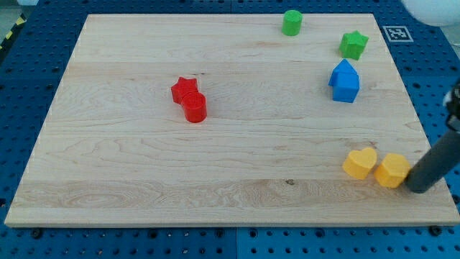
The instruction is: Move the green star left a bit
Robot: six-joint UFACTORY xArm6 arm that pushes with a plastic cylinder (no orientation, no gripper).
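The green star (353, 44) lies near the board's top right corner. A green cylinder (291, 22) stands to its left at the top edge. My tip (418, 188) is at the bottom right of the board, far below the green star, right next to the right side of a yellow hexagon block (392, 170). The rod rises from it toward the view's right edge.
A blue house-shaped block (344, 81) sits just below the green star. A yellow heart (360, 163) lies left of the yellow hexagon. A red star (184, 89) and a red cylinder (195, 108) touch each other left of centre. The wooden board (230, 194) rests on a blue pegboard.
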